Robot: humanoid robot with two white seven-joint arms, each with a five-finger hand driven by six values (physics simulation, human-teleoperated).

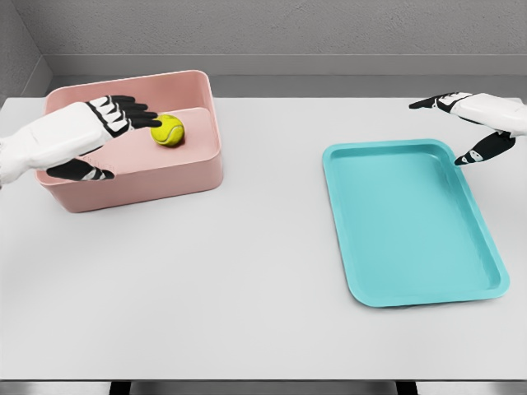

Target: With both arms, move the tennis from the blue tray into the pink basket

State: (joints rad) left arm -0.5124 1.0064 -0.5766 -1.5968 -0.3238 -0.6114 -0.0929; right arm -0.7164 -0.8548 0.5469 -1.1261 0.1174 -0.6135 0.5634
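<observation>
Tennis ball [168,130] sits inside the pink basket [136,188] at the far left of the counter [247,288], toward its right side, and the blue tray [412,222] on the right holds nothing. My left hand [90,136] hovers over the basket with fingers spread, the tips right beside the ball and gripping nothing. If I pull back carelessly, those fingertips could nudge the ball or catch the rim and shove the basket. My right hand [478,123] hangs open beyond the tray's far right corner, where its thumb could clip the edge.
</observation>
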